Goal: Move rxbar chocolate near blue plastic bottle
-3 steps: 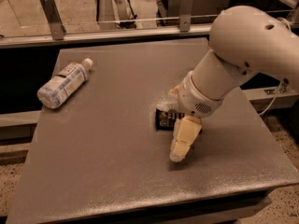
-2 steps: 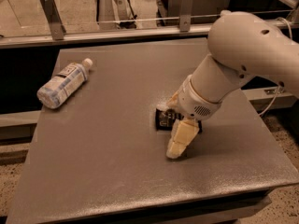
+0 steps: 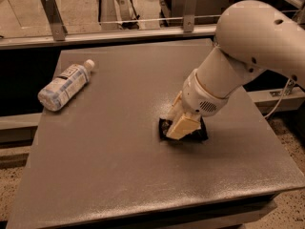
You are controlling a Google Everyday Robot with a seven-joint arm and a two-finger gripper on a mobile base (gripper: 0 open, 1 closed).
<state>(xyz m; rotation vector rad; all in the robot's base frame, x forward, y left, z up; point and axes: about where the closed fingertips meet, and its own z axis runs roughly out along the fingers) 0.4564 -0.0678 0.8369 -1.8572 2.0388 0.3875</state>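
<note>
The rxbar chocolate is a small flat black wrapper lying on the grey table, right of centre. My gripper is down on top of it and hides most of it; only the dark ends show on either side. The blue plastic bottle lies on its side near the table's far left edge, white cap pointing to the back right. It is far to the left of the bar and the gripper.
My large white arm reaches in from the upper right over the right part of the table. A metal rail with upright posts runs behind the table's back edge. A cable hangs off the right side.
My gripper is closing: its front finger has swung back from the table surface just in front of the bar and now sits over the bar. The bottle has not moved.
</note>
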